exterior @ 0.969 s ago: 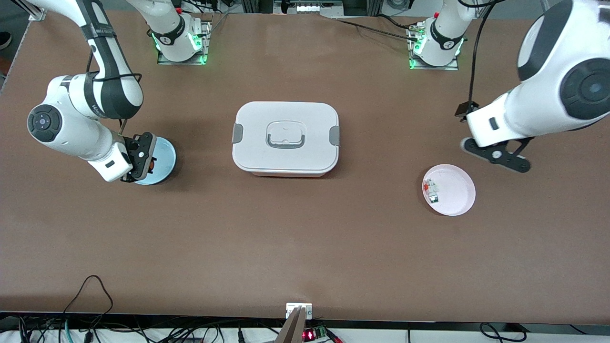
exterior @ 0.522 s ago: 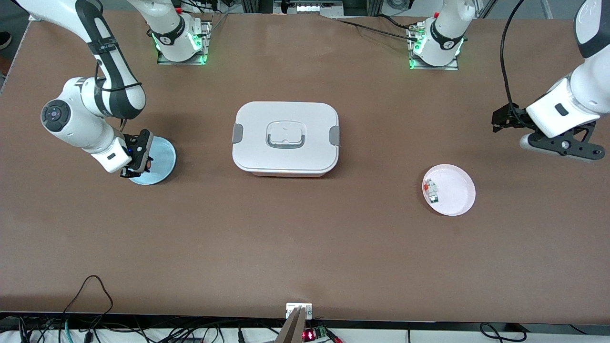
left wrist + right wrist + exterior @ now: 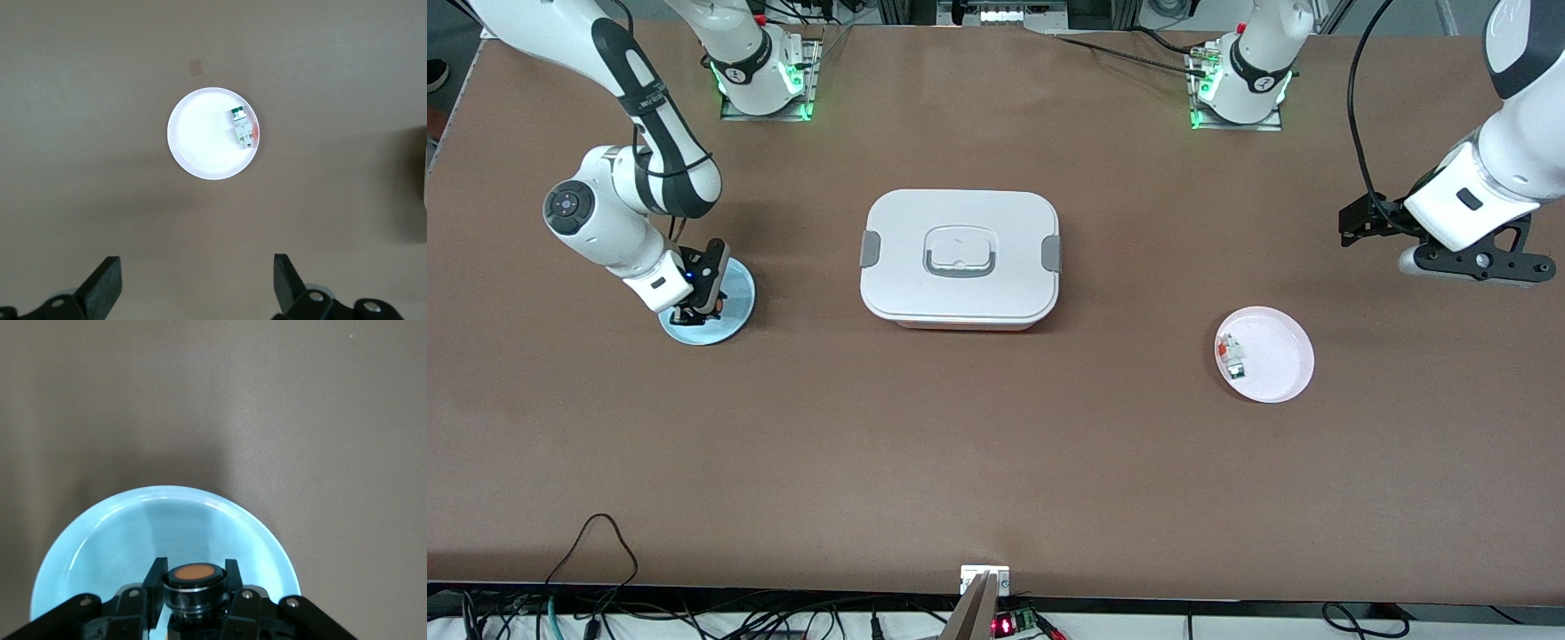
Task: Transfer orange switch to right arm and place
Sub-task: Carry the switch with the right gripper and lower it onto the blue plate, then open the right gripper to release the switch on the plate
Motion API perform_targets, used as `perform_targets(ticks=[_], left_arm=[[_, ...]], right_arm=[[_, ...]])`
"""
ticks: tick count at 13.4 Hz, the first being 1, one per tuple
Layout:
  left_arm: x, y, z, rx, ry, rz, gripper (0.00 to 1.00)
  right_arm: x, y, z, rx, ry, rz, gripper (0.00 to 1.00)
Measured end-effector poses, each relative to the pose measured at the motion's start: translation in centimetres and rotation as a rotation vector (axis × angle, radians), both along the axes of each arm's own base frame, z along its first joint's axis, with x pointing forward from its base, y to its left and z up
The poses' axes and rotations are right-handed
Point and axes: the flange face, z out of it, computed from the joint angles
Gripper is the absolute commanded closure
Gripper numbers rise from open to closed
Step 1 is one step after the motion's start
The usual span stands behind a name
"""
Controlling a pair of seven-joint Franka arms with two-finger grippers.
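Note:
My right gripper (image 3: 696, 311) is low over the light blue plate (image 3: 734, 307) at the right arm's end of the table. It is shut on the orange switch (image 3: 195, 581), a small black cylinder with an orange cap, held between the two black fingers (image 3: 151, 577) just above the plate (image 3: 100, 540). In the front view the switch shows only as an orange speck (image 3: 715, 306). My left gripper (image 3: 1467, 264) is open and empty, up in the air over bare table at the left arm's end. Its black fingertips (image 3: 107, 280) stand wide apart.
A white lidded box (image 3: 960, 258) with grey latches stands mid-table. A pink-white plate (image 3: 1280, 373) with small white, red and green pieces (image 3: 1232, 356) lies near the left arm's end; it also shows in the left wrist view (image 3: 200, 140).
My right gripper has come down and moved in over the blue plate with the switch. My left arm has pulled back toward its end of the table, away from the pink plate.

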Motion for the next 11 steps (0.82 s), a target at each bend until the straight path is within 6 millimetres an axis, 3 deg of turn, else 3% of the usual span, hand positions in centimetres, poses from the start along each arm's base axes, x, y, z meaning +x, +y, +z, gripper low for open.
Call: perform_targets(ticks=[2,3,4,6,9,11], left_arm=[[0.0,0.1,0.0,0.000,0.000,0.007,0.00],[0.0,0.2,0.0,0.000,0.000,0.009,0.00],[0.0,0.2,0.0,0.000,0.000,0.010,0.00],[0.0,0.2,0.0,0.000,0.000,0.011,0.00],[0.0,0.2,0.0,-0.001,0.001,0.011,0.00],[0.0,0.2,0.0,-0.002,0.001,0.012,0.00]], right_arm=[[-0.1,-0.3,-1.2,0.002,0.001,-0.005,0.76],[-0.2,-0.4,-1.6,0.003,0.004,-0.007,0.53],[-0.2,-0.5,-1.9,0.003,0.007,-0.008,0.40],[-0.3,-0.5,-2.0,0.003,0.008,-0.010,0.00],[0.1,-0.5,-1.6,0.003,-0.003,-0.009,0.00],[1.0,-0.2,0.1,0.006,-0.009,-0.031,0.00]])
